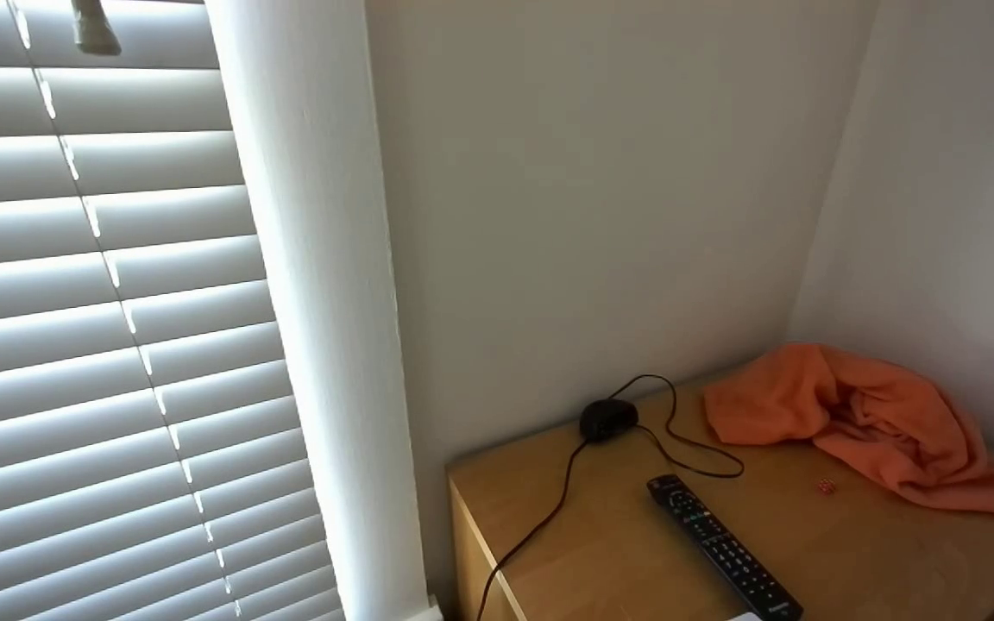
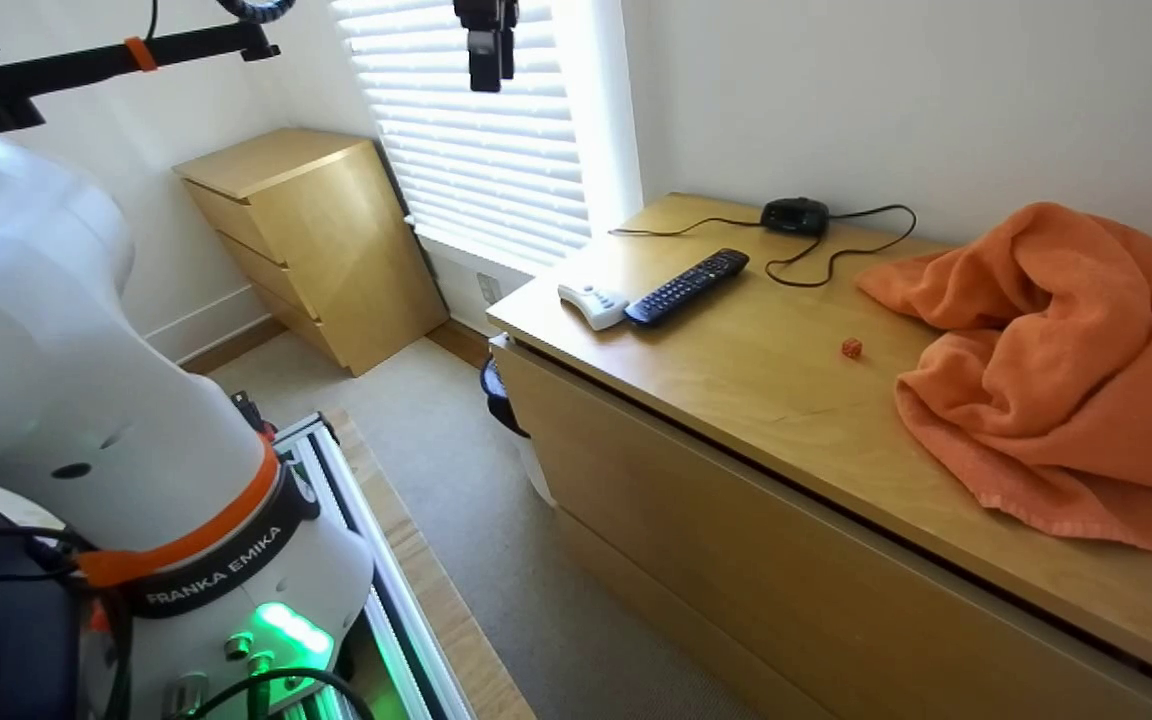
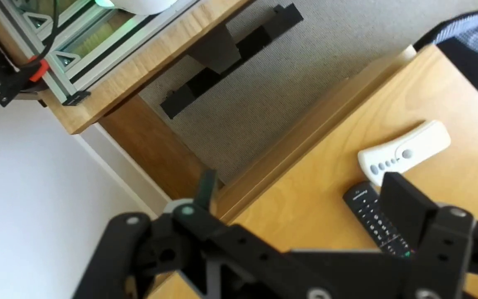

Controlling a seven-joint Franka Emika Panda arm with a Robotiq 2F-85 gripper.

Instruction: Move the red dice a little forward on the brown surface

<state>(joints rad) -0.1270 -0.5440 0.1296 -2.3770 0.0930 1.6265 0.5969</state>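
Straight to the red dice [image 2: 851, 348], plain to see in both exterior views, sitting on the brown surface [image 2: 736, 370] near the edge of the orange cloth [image 2: 1066, 340] and well apart from the black remote [image 2: 688, 287]. Over to the wrist view for the gripper [image 3: 300, 182], with jaws spread wide and nothing held between them! Seen against the window blinds [image 2: 486, 170] in an exterior view, well apart from the dice. Spotting the white remote [image 3: 405, 151] just beside the black one, with the latter partly hidden behind the gripper in the wrist view. Up near the wall [image 2: 886, 110], picking out a corded black device [image 2: 794, 215]. And down at the base of the robot arm [image 2: 166, 430], glowing green!
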